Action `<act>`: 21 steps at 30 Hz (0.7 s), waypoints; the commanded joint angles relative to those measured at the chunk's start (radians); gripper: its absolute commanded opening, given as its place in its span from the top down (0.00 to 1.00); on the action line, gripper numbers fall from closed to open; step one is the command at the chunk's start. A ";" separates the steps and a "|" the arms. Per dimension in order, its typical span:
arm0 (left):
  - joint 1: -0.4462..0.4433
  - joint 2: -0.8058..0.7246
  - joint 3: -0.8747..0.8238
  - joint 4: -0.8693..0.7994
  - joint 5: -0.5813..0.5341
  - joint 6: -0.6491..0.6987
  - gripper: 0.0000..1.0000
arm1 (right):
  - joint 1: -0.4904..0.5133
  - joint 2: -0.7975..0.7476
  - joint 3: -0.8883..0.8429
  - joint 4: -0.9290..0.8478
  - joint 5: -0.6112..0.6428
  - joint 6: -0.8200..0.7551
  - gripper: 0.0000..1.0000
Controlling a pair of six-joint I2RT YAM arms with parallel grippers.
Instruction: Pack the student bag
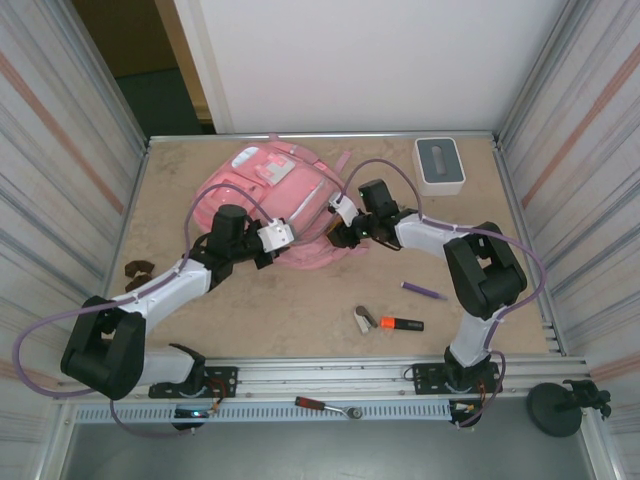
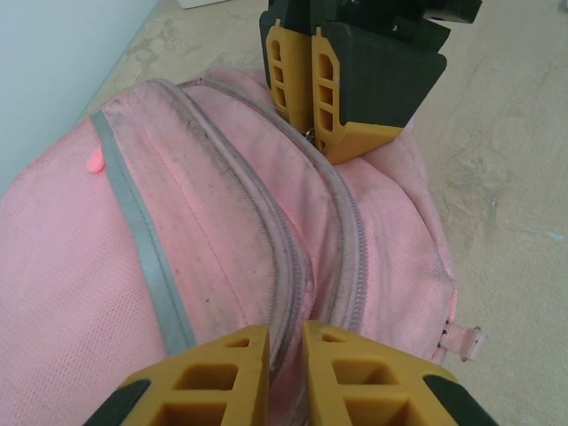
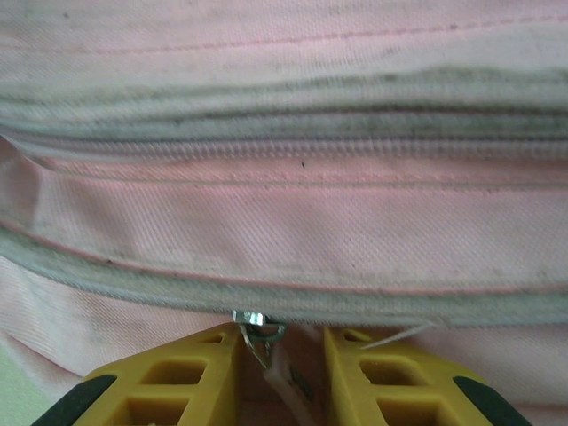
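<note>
The zipper tab (image 3: 271,359) sits right between the right gripper (image 3: 280,377) jaws, which are not quite clamped on it. The zipper (image 2: 351,257) runs straight away from the left gripper (image 2: 286,355), which pinches the pink bag (image 2: 80,293).

Table (image 1: 300,310): backpack (image 1: 250,190), box (image 1: 439,165), marker (image 1: 401,323).

Top external view: even, diffuse light, moderately bright; source direction cannot be told. Soft short shadows under both arms on the table (image 1: 300,310). White back wall (image 1: 370,60) bright, no detail lost; doorway at upper left dark. Side walls lean outward toward frame edges, wide-angle distortion. Small items sharp enough, fine detail limited by resolution.

Left wrist view: student bag (image 2: 222,240) well lit, fabric weave sharp at centre; nearest fingers (image 2: 204,382) slightly soft.

Right wrist view: very close, weave and zipper pull (image 3: 259,330) sharp; top edge softer. No glare.
</note>
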 commanded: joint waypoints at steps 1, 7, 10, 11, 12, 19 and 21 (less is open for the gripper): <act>-0.007 0.003 0.030 0.002 -0.009 0.001 0.82 | 0.009 0.011 -0.024 0.037 0.001 0.004 0.75; -0.007 -0.002 0.028 0.001 -0.015 0.002 0.82 | 0.006 -0.023 -0.067 0.075 0.052 0.041 0.88; -0.007 -0.003 0.028 0.001 -0.020 0.004 0.82 | 0.004 -0.052 -0.100 0.105 0.091 0.078 0.96; -0.007 -0.003 0.030 0.001 -0.019 0.004 0.82 | 0.004 -0.062 -0.110 0.110 0.103 0.087 0.98; -0.007 -0.005 0.030 0.001 -0.019 0.004 0.82 | 0.005 -0.076 -0.122 0.118 0.115 0.099 1.00; -0.066 -0.040 0.034 -0.009 -0.040 0.016 0.67 | 0.005 -0.178 -0.198 0.167 0.100 0.205 1.00; -0.109 -0.043 0.040 -0.016 -0.071 0.039 0.58 | 0.005 -0.205 -0.215 0.181 0.082 0.242 1.00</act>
